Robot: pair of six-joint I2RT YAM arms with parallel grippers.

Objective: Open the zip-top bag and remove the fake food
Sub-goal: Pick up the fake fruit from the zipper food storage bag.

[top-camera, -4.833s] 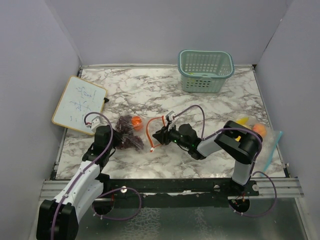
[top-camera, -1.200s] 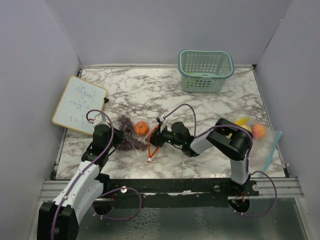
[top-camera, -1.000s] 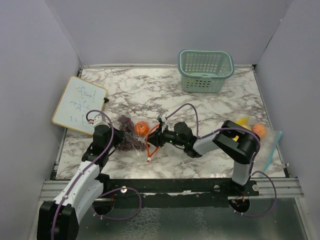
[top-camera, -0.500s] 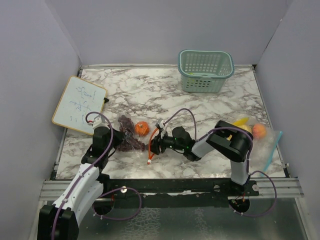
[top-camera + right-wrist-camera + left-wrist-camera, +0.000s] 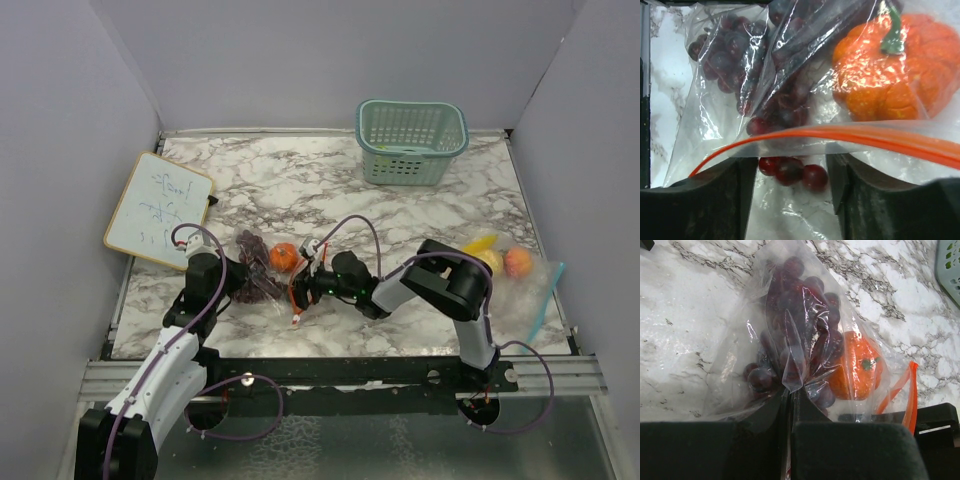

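The clear zip-top bag [image 5: 262,283] lies at the front left of the marble table, its orange zip strip [image 5: 297,290] gaping toward the right. Inside it sit a purple grape bunch [image 5: 790,305] and a small pumpkin. My left gripper [image 5: 790,392] is shut on a fold of the bag's film at its closed end. From the right, my right gripper [image 5: 792,175] stands open at the bag's mouth, just under the zip strip [image 5: 865,135]. A few grapes [image 5: 792,171] lie between its fingers [image 5: 715,195] without touching them, and the pumpkin [image 5: 895,75] sits beyond.
A banana [image 5: 482,241], lemon [image 5: 490,260] and peach [image 5: 517,261] lie at the right in another bag [image 5: 545,290]. The teal mesh basket [image 5: 411,140] stands at the back right. A whiteboard [image 5: 158,208] lies at the left edge.
My right gripper has opened wider and pushed leftward into the bag's mouth. The left gripper has kept its hold and the bag has barely shifted.
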